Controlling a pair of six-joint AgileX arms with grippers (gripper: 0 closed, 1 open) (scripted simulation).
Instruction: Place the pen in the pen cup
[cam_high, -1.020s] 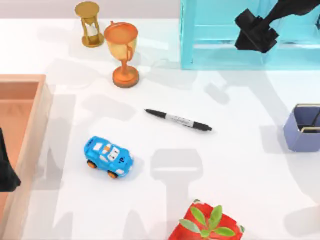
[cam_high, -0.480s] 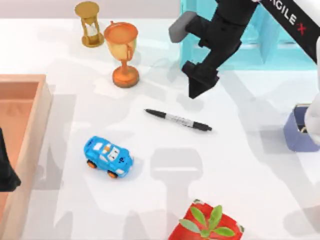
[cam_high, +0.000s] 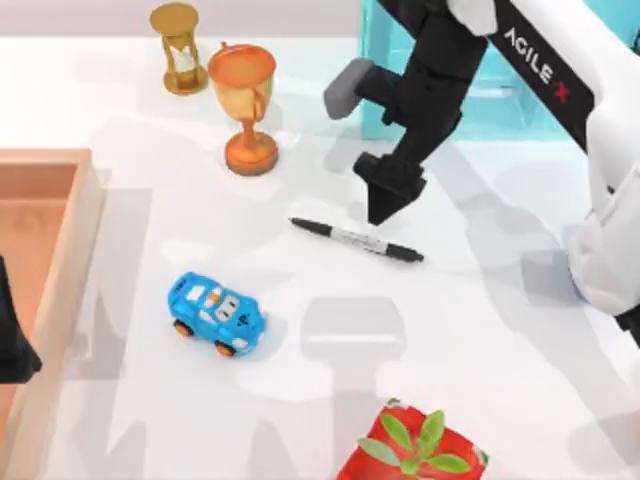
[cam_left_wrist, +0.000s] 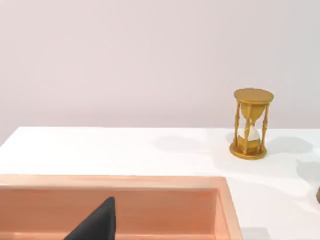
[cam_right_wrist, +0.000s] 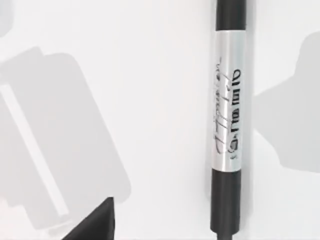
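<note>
Roughly R jaws above pen

I see a gold hourglass at the upper left of the counter, an orange trophy just beside it, a blue toy car lower left, a red plant pot at the bottom edge, a tan tray far left and a turquoise crate at the top.

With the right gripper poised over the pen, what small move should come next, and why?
Probably a short descent of the right gripper onto the pen. In the top view its tip sits just beside the pen's label band, and the pen lies flat and free on the table. The right wrist view shows that band close below, so lowering to straddle it seems the sensible step.
</note>
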